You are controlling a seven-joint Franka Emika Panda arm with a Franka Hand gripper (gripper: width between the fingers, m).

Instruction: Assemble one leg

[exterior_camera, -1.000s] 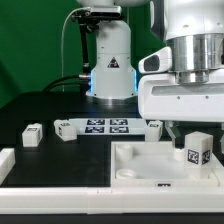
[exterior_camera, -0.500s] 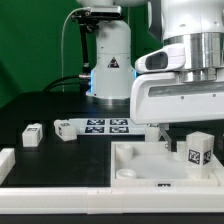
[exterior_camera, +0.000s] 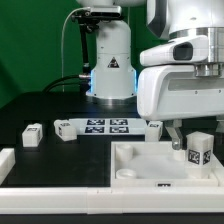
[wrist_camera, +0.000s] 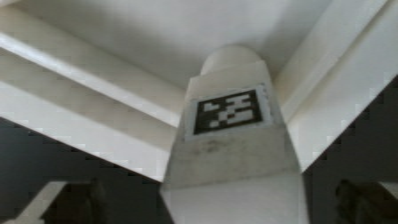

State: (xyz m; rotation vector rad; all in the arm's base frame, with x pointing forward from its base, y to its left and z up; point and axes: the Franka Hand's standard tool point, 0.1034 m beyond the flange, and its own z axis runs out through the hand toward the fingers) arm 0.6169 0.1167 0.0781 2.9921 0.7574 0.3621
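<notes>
The leg (wrist_camera: pixel 228 130) stands upright directly below the hand (exterior_camera: pixel 190 133), long axis vertical, over the tray (exterior_camera: pixel 140 165); the hand is open.

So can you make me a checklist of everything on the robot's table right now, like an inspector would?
Surface: dark table, with a white rail along the front edge.
Job's things: one leg stands upright with its tag showing, on the tray at the exterior view's right. It fills the wrist view. More legs lie apart on the table: one at the left, and one and another at the ends of the marker board.
Clutter: nothing seen.
Claw: a finger shows below the arm's white body, near the upright leg; it is open.
Cables: a grey cable by the arm's base.
Surroundings: green backdrop.
</notes>
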